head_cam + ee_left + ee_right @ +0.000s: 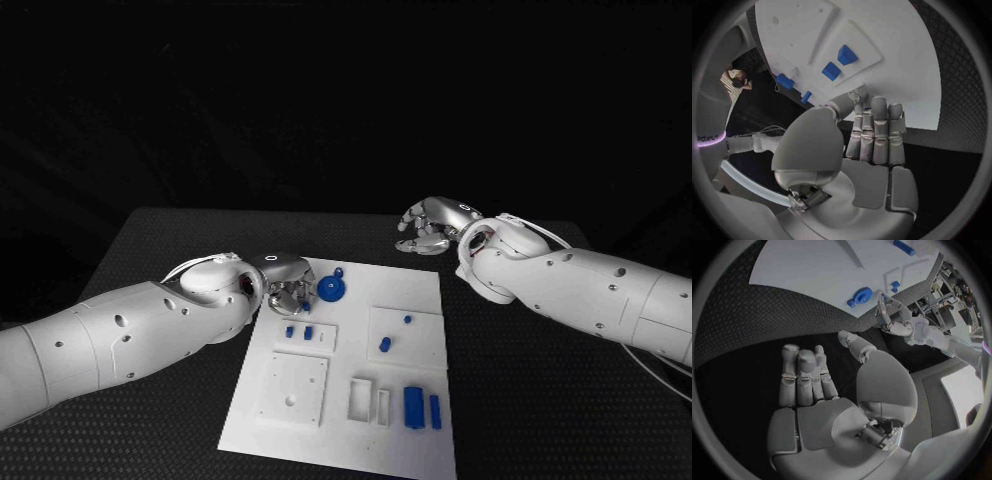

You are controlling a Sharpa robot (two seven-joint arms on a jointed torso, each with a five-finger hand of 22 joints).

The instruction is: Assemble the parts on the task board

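Observation:
The white task board (397,300) lies in the middle of the table. A round blue part (332,291) with a small tab sits near its far left corner. My left hand (287,282) hovers just left of that part at the board's edge, fingers bent towards the thumb, holding a small blue piece. Two small blue pieces (839,62) stand in a raised plate beyond its fingertips. My right hand (431,224) hangs over the black table past the board's far edge, fingers loosely bent and empty (811,385). The round blue part (861,294) lies ahead of it.
More blue pieces sit on the board: two small ones (395,333) in the right plate and two long bars (423,408) near the front right. White rectangular recesses (368,398) lie beside them. Black table (173,240) surrounds the board.

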